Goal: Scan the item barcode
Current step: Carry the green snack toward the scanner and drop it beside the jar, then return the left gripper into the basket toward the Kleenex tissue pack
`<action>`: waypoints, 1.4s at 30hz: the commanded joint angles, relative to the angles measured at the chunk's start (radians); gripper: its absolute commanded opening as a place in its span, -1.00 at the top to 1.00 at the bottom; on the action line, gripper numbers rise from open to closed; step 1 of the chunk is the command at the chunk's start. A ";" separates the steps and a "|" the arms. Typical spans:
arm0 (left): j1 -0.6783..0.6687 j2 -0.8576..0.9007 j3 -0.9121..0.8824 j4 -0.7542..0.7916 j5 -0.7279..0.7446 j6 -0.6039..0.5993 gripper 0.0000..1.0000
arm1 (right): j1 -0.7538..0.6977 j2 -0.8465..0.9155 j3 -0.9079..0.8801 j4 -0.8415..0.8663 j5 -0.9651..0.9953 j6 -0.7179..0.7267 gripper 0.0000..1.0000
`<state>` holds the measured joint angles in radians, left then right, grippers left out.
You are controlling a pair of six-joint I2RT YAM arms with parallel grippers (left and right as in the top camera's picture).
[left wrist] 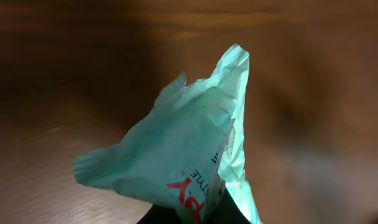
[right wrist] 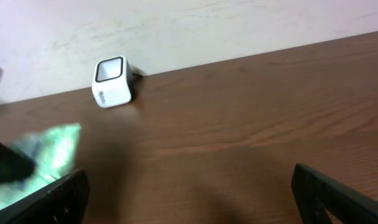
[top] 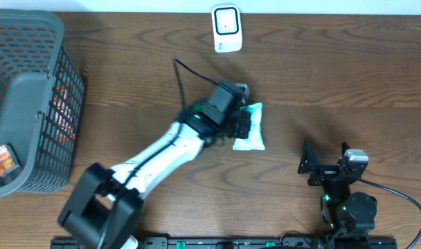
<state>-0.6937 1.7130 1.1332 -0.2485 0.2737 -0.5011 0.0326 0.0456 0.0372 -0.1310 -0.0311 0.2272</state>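
The step in hand is judged to be the setting down of the packet. The left hand is closed on the mint-green packet, which is held near the middle of the desk. In the left wrist view the packet hangs crumpled from the grip with red lettering showing. No barcode can be made out.

The next move calls for the packet to be lowered and released near the middle of the desk, short of the white scanner, which stands well apart at the far edge. The face carrying the code cannot be told.

Bare desk lies between packet and scanner. The grey basket bounds the left side. The right hand is parked near the front edge with jaws wide apart and nothing between them.
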 commanded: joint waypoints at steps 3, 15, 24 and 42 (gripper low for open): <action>-0.056 0.076 -0.003 -0.001 -0.382 -0.436 0.85 | 0.008 -0.002 -0.005 0.000 -0.004 0.003 -0.98; -0.058 0.114 -0.002 0.102 -0.387 -0.746 -0.68 | 0.008 -0.002 -0.005 0.000 -0.004 0.003 -0.99; -0.025 -0.244 0.103 0.135 -0.394 -0.260 -0.96 | 0.008 -0.002 -0.005 0.000 -0.004 0.003 -0.98; 0.971 -0.734 0.121 -0.264 -0.622 0.049 -0.96 | 0.008 -0.002 -0.005 0.000 -0.004 0.003 -0.98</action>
<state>0.0883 0.9825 1.2572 -0.4370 -0.3157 -0.4839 0.0326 0.0460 0.0372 -0.1307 -0.0315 0.2272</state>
